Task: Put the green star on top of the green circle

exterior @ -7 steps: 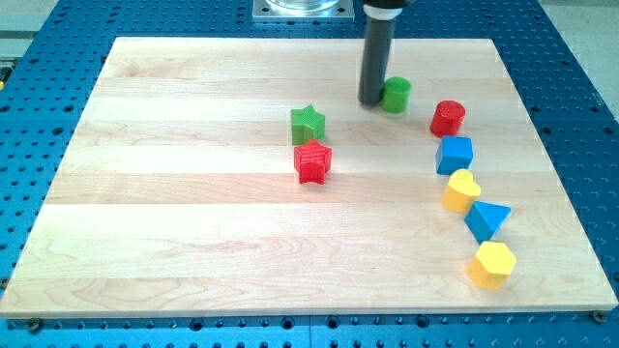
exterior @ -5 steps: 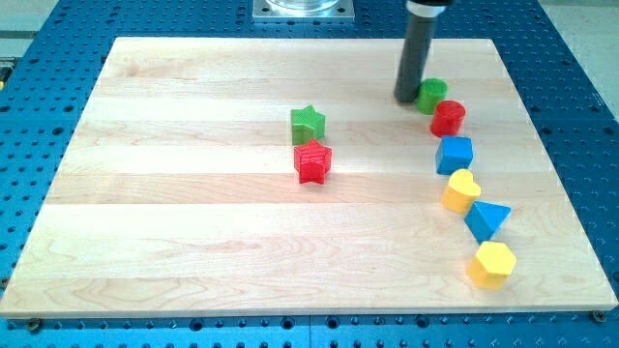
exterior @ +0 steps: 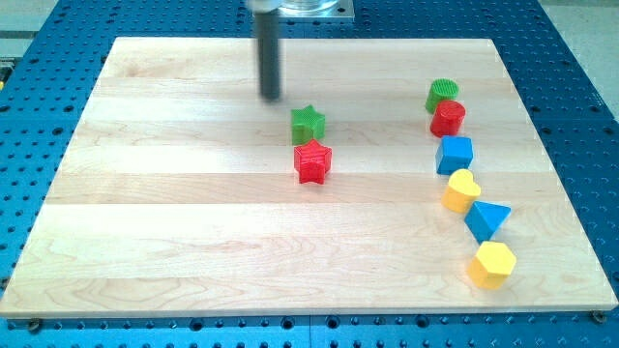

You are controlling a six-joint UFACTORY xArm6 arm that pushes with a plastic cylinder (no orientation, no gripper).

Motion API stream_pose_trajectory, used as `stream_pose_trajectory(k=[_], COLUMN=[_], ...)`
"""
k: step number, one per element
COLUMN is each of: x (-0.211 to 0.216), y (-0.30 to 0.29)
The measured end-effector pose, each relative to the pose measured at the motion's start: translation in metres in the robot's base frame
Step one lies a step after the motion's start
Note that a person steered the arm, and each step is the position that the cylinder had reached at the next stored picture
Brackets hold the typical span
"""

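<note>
Parking my tip (exterior: 271, 98) bare, touching nothing, just far-left of the green star (exterior: 308, 124), lining up to shove it right toward the green circle (exterior: 441, 94) waiting far-right beside the red cylinder (exterior: 447, 118).

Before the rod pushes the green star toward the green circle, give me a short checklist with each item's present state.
1. My tip in view and off every block: ok; it sits toward the view's upper left of the green star, with a gap between them.
2. Tip on the star's far side from the green circle: ok; the circle lies toward the view's right.
3. Star free to slide: not ok; the red star sits right against its lower edge and may be dragged along.
4. Path between star and circle holds no block: ok.
5. Room around the circle: not ok; the red cylinder touches it from below.
6. Star already at the circle: not ok; they are far apart.
</note>
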State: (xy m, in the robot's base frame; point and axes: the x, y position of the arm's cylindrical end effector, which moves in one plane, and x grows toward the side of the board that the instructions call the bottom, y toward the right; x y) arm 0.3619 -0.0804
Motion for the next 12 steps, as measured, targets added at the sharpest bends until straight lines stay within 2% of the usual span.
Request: stream_pose_trajectory(k=[1, 2, 3, 4, 5, 6, 12], x=[0.065, 0.052, -0.012, -0.044, -0.064, -0.076, -0.07], y=[0.032, 0.078, 0.112, 0.112, 0.081, 0.143, 0.252])
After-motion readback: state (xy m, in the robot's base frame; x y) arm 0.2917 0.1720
